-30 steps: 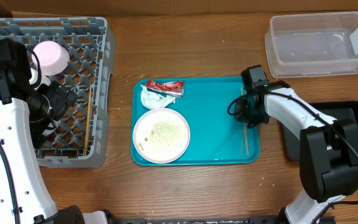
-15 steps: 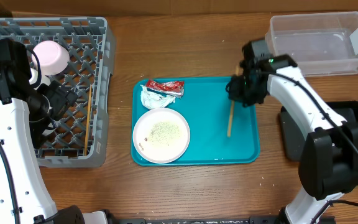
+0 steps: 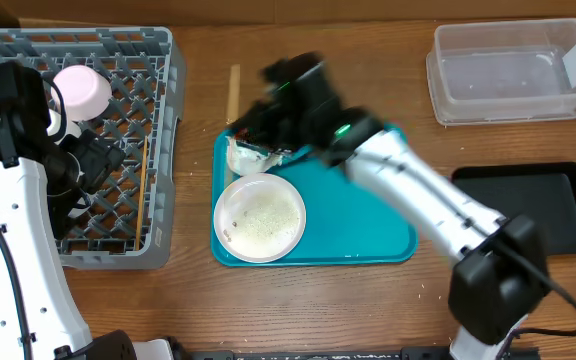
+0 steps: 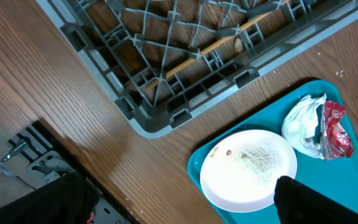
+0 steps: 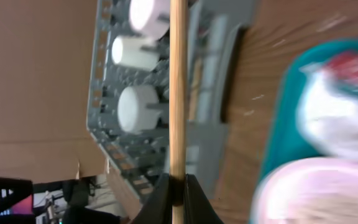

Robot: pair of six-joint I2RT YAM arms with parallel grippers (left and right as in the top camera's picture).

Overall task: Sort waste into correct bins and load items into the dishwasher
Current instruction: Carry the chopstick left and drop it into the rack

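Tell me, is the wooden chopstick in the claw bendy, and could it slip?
Probably stiff: the chopstick looks straight though the right claw pinches it only near the middle. Likely light, being so thin. It might swivel or slip, since the smooth stick is held at one small spot.

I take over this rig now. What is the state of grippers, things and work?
Left gripper open, empty, at the rack. Right gripper shut on a chopstick near the rack.
Done: pink dish and another chopstick in the rack.
To do: rack the held chopstick; plate with crumbs, napkin and red packet lie on the teal tray; clear tub and black tray hold no waste.
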